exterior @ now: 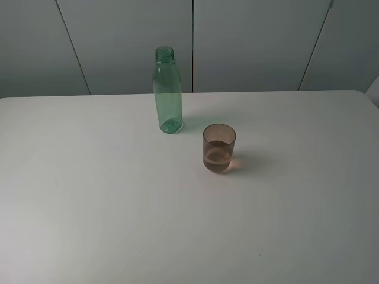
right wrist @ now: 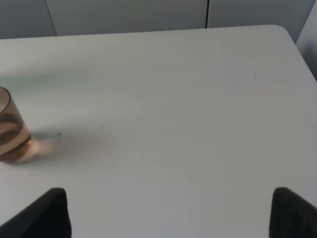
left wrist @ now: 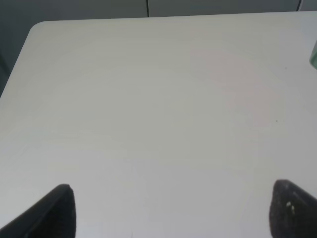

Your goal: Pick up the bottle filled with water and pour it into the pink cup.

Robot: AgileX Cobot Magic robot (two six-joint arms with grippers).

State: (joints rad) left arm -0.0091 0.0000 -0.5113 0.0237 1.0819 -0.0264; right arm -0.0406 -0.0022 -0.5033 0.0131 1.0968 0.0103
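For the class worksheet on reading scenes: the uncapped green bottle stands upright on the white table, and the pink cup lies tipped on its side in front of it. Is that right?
Not quite. The pink cup is not on its side: the exterior high view shows it standing upright, rim up, with some liquid in its lower part. The rest holds: the bottle stands upright and uncapped on the white table, behind the cup.

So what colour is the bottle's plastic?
Transparent green; the bottle shows best in the exterior high view.
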